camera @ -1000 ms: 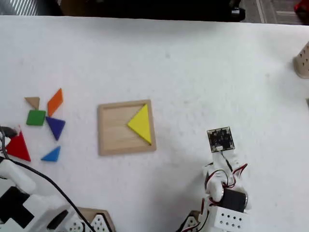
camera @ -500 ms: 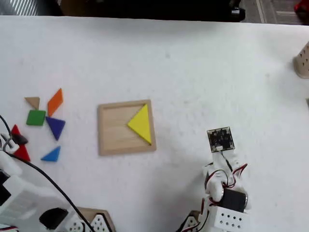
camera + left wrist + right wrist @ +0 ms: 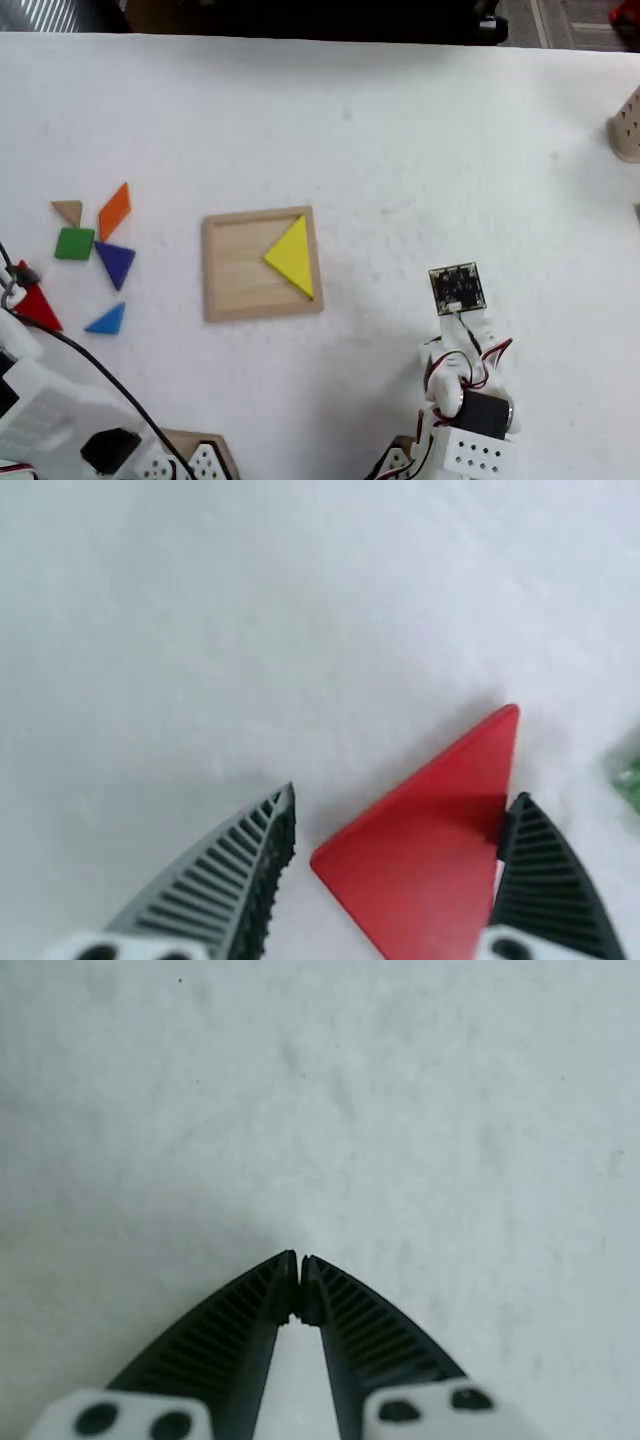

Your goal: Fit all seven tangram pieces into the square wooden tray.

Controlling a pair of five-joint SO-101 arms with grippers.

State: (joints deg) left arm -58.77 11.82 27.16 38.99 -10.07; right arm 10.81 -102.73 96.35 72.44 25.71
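Wooden tray (image 3: 232, 278) is lying mid-table on the white table (image 3: 420, 150), with a yellow triangle (image 3: 292, 258) sitting inside against its right wall. A dark strip of room is showing beyond the far edge. Well to the tray's left, a brown triangle (image 3: 68, 211), orange piece (image 3: 115, 210), green square (image 3: 74, 243), dark blue triangle (image 3: 115, 263) and light blue triangle (image 3: 107, 319) are resting together. The red triangle (image 3: 38, 305) is lying partly hidden at the high view's edge. In the left wrist view, the left gripper (image 3: 404, 795) is spread wide around it, one finger touching its edge. The right gripper (image 3: 300, 1260) is hanging over bare table, fingertips pressed together.

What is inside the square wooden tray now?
Only the yellow triangle lies in the wooden tray, against its right side. The rest is bare wood; the floor under the triangle is covered.
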